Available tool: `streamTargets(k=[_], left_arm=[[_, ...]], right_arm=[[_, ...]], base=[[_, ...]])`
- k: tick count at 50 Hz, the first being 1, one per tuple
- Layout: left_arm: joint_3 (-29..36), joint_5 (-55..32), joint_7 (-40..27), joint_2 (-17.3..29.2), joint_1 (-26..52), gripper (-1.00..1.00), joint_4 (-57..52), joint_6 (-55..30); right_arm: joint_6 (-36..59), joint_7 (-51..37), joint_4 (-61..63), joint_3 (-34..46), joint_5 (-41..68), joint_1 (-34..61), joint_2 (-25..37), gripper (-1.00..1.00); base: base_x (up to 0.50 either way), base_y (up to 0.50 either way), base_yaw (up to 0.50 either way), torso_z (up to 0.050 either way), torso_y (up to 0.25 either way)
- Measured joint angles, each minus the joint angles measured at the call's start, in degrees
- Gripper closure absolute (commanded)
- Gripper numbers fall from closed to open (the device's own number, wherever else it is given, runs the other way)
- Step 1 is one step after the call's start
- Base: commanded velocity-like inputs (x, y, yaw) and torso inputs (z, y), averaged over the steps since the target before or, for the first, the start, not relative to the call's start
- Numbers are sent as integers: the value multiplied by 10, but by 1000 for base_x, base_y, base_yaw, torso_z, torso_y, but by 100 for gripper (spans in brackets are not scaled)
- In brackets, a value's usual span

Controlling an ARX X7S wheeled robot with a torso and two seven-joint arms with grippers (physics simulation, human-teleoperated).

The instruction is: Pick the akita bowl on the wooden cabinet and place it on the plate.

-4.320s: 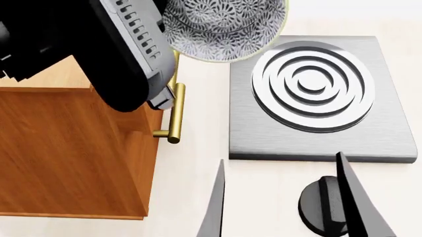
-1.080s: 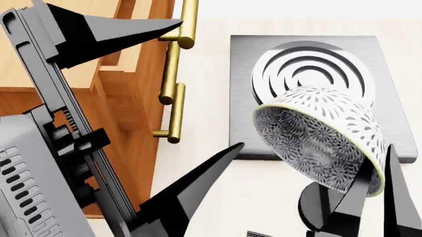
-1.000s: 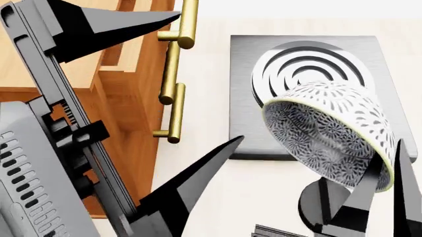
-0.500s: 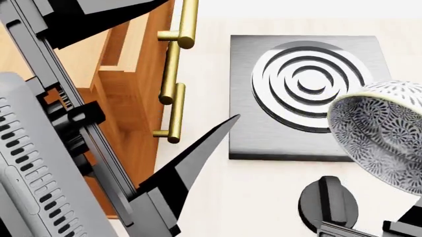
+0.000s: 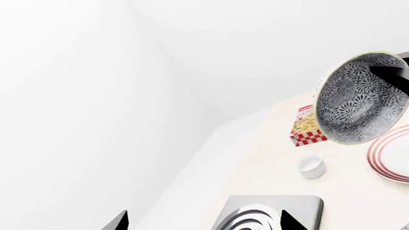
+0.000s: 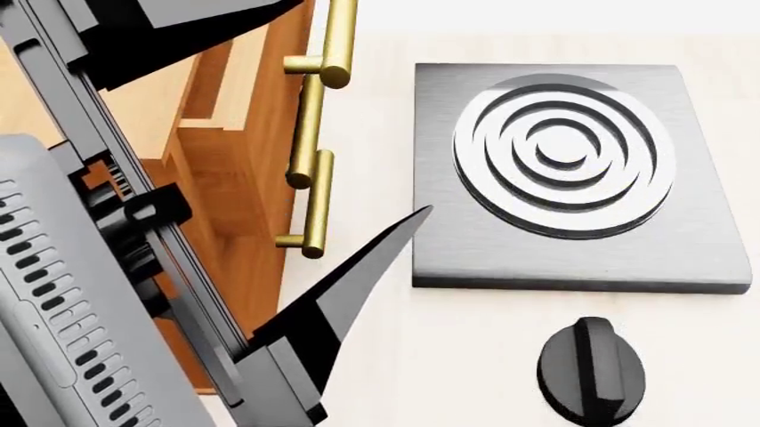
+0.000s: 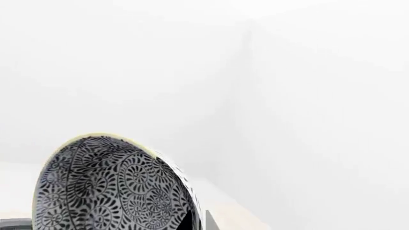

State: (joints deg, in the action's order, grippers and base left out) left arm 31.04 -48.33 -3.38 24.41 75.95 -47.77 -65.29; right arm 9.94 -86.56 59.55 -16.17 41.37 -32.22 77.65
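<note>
One pale cream counter (image 6: pixel 475 356) carried everything. One large orange-brown wood-grain cabinet (image 6: pixel 226 151) stood on it at the head view's left, with three brass bar handles (image 6: pixel 316 191) showing on its front. Beside it lay one square brushed-steel stove plate (image 6: pixel 475 249) with a single burner of concentric rings (image 6: pixel 564 156), and one black round knob (image 6: pixel 590 369) sat near the plate's close edge.

The left arm's tool (image 6: pixel 249 160) filled the left of the head view, its two dark fingers (image 6: pixel 356 285) spread wide apart with nothing between them.

In the left wrist view, one wide white plate with red rings (image 5: pixel 390 158) showed only in part at the picture's edge. One grey-black patterned bowl with a pale rim (image 5: pixel 361 98) was in the air, tipped on its side, overlapping the plate's rim in that view; a dark finger of the right tool (image 5: pixel 391 76) reached into it. The right wrist view showed the same bowl close against that tool, which was clamped on its wall.

One red-checked snack box (image 5: pixel 307 127) and one small plain white cup (image 5: pixel 311 166) stood apart on the counter.
</note>
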Motion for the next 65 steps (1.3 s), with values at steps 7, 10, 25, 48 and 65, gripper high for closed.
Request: streamTargets(k=[7,10,25,48,65], left_arm=[[0,0,-2,2,-1,-100,0,4],[1,-1,-3,3,-3,-100,-1,5],[3,1,-7,10,-11,-100,-1,17],[3,-3,-12,19,-17,-100,-3,26],[7,-1,-14,26,-22,-100,-2,35]], right_arm=[[10,37,-14,-86,14,-56,-42,100],[10,51,-25,-103,17,-66,-57,100],[-19,115,-132,-91,34,-51,-108,100],[-46,170,-238,-79,75,-18,-151,100],[-40,194,-264,-88,109,2,-153,100]], base=[[0,0,0,0,0],[0,0,0,0,0],[0,0,0,0,1],[0,0,0,0,0],[0,0,0,0,1]])
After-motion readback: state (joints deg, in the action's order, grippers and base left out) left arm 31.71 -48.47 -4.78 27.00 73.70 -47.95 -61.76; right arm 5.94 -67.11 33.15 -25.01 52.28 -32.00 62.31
